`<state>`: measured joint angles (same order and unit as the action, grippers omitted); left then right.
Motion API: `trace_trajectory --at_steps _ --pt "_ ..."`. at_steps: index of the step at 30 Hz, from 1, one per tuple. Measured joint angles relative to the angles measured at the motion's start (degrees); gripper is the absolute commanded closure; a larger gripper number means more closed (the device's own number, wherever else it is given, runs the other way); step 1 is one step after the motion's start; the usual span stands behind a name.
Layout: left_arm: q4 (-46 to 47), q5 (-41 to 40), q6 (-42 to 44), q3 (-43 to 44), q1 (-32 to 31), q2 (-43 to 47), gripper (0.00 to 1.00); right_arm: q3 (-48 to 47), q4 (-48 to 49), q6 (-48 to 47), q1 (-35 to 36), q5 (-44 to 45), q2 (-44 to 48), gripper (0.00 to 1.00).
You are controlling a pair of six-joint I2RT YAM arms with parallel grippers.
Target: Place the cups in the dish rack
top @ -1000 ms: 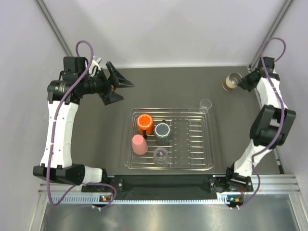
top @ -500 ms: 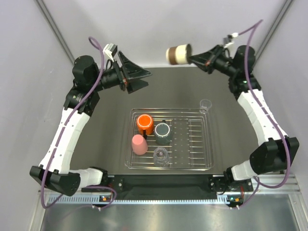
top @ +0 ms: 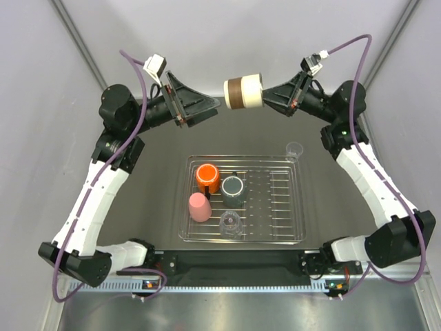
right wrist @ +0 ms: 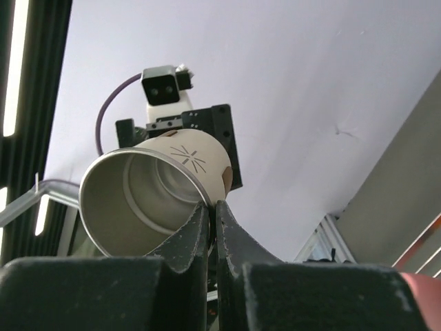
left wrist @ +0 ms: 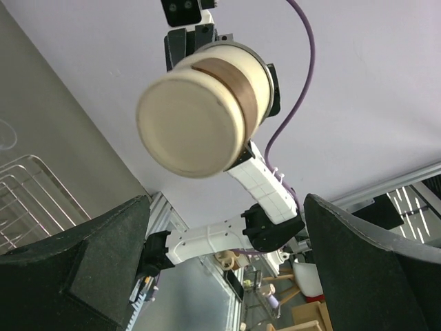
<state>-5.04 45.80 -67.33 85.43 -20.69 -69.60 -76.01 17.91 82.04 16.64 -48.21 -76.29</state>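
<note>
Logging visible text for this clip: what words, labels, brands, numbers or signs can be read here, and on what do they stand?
No readable text in any view.
cream cup: only a small starburst mark on its side, no letters.
base rail: small coloured spots near each arm base, too small to read.

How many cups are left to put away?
Done: orange cup, grey cup, pink cup and one clear cup sit in the rack. In hand: the right end effector holds the cream cup midair. Left: it and another clear cup on the table.
</note>
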Motion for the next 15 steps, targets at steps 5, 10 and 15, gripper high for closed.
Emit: trace_trajectory --at_steps 5,10,15 --pt "2.69 0.0 0.0 -0.11 -0.46 -0.04 0.01 2.21 7.78 6.84 1.03 -1.88 -0.11 1.0" --pt "6.03 0.11 -0.09 -0.63 -0.81 -0.04 0.01 2.45 11.98 10.64 2.84 -2.67 -0.81 1.0" --pt "7.74 0.57 -0.2 -0.74 -1.14 -0.24 0.01 2.45 13.29 11.82 5.03 -2.71 -1.55 1.0"
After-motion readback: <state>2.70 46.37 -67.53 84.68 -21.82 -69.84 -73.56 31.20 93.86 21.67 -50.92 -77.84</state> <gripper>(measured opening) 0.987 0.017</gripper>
